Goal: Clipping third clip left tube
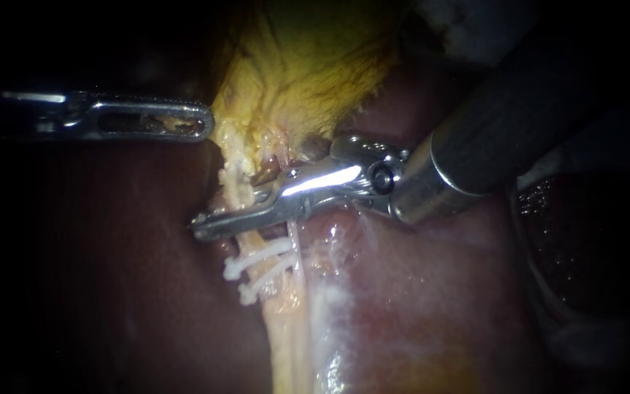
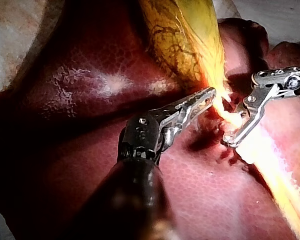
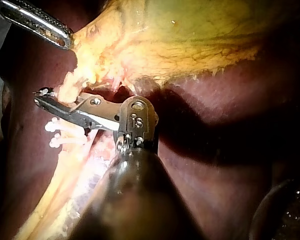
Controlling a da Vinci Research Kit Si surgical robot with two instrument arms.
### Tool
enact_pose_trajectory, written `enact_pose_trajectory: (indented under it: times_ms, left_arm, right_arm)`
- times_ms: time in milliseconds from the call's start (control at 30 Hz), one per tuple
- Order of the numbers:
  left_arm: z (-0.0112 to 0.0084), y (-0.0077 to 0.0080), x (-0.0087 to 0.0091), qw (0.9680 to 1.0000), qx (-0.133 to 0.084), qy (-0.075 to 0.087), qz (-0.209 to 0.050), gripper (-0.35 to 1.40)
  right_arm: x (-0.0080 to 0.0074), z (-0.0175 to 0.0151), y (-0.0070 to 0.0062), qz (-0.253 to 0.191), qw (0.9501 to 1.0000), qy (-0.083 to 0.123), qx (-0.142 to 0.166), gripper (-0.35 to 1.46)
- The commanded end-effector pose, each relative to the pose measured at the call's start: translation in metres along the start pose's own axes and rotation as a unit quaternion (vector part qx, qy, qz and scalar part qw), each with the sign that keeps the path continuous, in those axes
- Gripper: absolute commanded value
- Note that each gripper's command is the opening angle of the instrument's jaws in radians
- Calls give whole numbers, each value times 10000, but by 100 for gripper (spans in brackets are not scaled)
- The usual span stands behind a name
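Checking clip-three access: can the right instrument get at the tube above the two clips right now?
Probably yes: the right instrument lies across the tube just above the clips, nothing in between; the left instrument grips the gallbladder, clear of it.

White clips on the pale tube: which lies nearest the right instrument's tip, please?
The upper white clip, directly beneath the right instrument; the lower clip sits farther away.
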Motion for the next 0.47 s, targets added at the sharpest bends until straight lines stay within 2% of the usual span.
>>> enact_pose_trajectory:
  times_ms: [33, 467]
  left_arm:
    - [0, 0, 0, 10000, 1, 1, 0, -35]
    - [1, 1, 0, 10000, 2, 1, 2, -35]
  right_arm:
    - [-2, -1, 3, -8, 10000, -4, 0, -35]
    - [-7, -1, 7, -25, 10000, -11, -5, -35]
